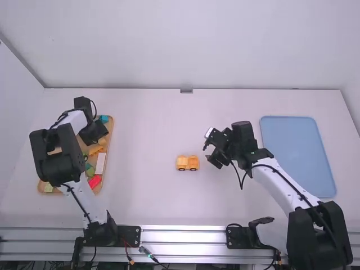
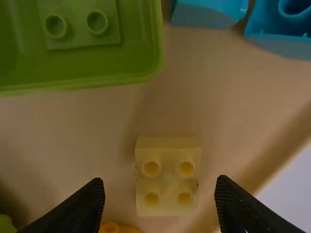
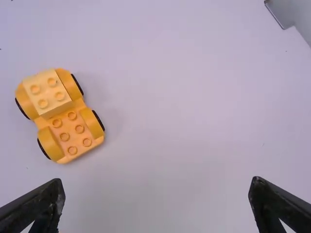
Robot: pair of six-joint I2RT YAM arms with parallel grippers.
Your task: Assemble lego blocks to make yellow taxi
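White links, black joints, cables.

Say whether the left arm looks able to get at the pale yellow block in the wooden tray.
Probably yes: the left end effector is open above the tray, the block lined up between its fingers, uncovered.

A white back wall [image 1: 185, 45] rose along the far edge of the white table [image 1: 146, 208]. A side wall [image 1: 16, 112] met it at the left. The light was soft and even.
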